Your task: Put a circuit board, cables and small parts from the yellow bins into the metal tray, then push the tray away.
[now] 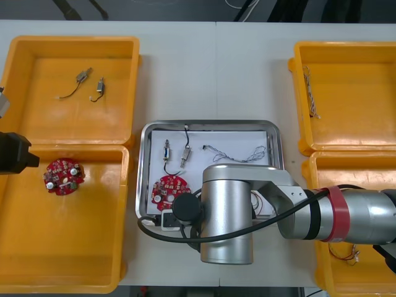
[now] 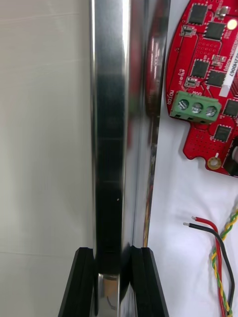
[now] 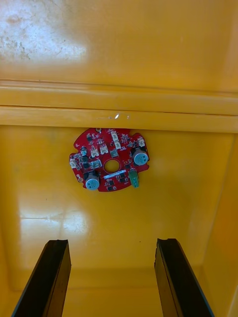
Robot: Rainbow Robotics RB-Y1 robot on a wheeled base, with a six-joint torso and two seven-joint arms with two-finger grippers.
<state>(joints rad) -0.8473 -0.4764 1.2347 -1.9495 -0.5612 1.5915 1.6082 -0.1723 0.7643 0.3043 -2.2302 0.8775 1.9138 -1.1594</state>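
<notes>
The metal tray point(image 1: 210, 124), white inside, holds a red circuit board point(image 1: 168, 189), two small metal parts point(image 1: 167, 153) and a twisted blue and white cable point(image 1: 238, 154). My right arm point(image 1: 229, 210) lies across the tray's near side. My right gripper point(image 2: 113, 282) is shut on the tray's rim point(image 2: 109, 148), with the circuit board point(image 2: 208, 84) and a red and yellow cable point(image 2: 220, 257) just inside the rim. At the left, my left gripper point(image 3: 113, 277) hangs open over another circuit board point(image 3: 110, 159) in the near left bin point(image 1: 62, 247).
The far left bin point(image 1: 37, 117) holds two small metal parts point(image 1: 83, 75) with thin wires. A twisted cable point(image 1: 311, 93) lies in the far right bin point(image 1: 352, 124). A red and yellow cable point(image 1: 346, 253) sits in the near right bin point(image 1: 328, 164). Bare table stretches beyond the tray.
</notes>
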